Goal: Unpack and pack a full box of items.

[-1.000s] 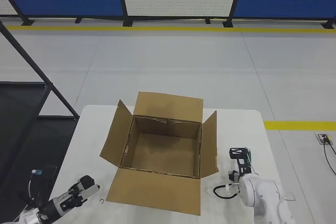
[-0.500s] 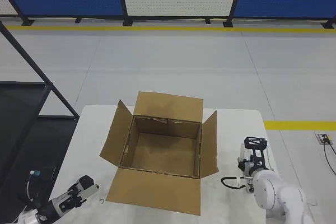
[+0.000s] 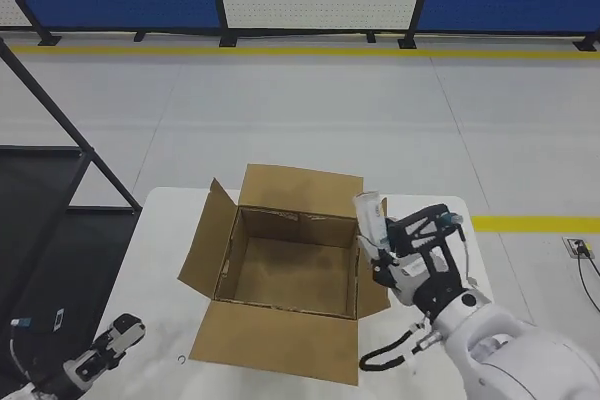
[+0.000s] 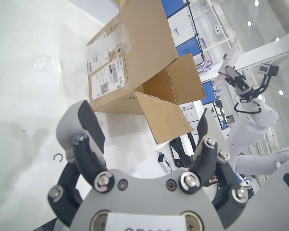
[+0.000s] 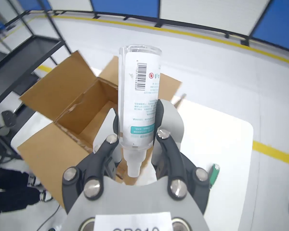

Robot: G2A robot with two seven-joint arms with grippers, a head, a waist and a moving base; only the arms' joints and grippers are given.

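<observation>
An open cardboard box [image 3: 290,270] stands in the middle of the white table [image 3: 160,250], flaps spread, its inside bare. My right gripper [image 5: 137,118] is shut on a clear bottle [image 5: 139,97] with a white label, its cap end toward the wrist. In the top view the bottle [image 3: 371,220] is held in the air above the box's right flap [image 3: 373,262]. My left gripper [image 4: 144,126] stands open and holds nothing, low over the table's front left corner, with the box [image 4: 137,70] ahead of it. The left gripper [image 3: 120,335] lies at the bottom left of the top view.
A small green item [image 5: 214,171] lies on the table to the right of the box. A small metal ring [image 3: 182,359] lies near the box's front flap. A black metal rack [image 3: 30,200] stands left of the table. The right arm [image 4: 245,92] is seen raised beyond the box.
My right arm has risen from the table's right side and swung in over the box's right flap, now holding the bottle. My left gripper has drawn back toward the front left corner.
</observation>
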